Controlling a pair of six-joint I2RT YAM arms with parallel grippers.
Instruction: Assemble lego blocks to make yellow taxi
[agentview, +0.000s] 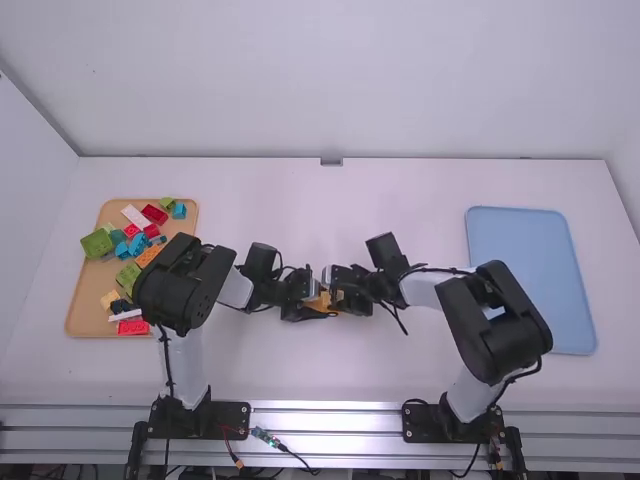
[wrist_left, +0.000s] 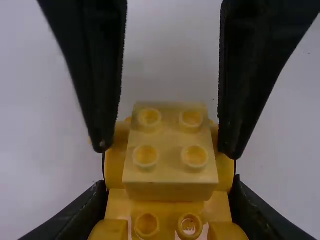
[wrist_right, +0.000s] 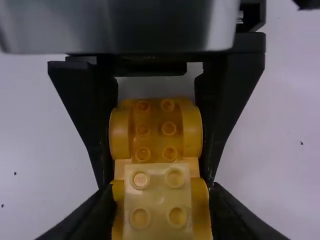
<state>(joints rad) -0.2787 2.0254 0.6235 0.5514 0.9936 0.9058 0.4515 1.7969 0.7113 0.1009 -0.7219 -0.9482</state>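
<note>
The left hand (wrist_left: 169, 179) pinches the taxi (wrist_left: 119, 204) by its sides, likely steadying it; the block (wrist_left: 171, 171) sits atop the taxi's end by the right hand (wrist_right: 163, 192), whose grip I cannot tell. Left of the taxi, the tray (agentview: 84, 300) keeps spares (agentview: 96, 243) within reach.

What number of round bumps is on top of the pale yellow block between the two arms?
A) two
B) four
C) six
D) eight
B: the pale yellow block shows four round bumps on top, in two rows of two, where it sits on the darker yellow wheeled base.
</note>
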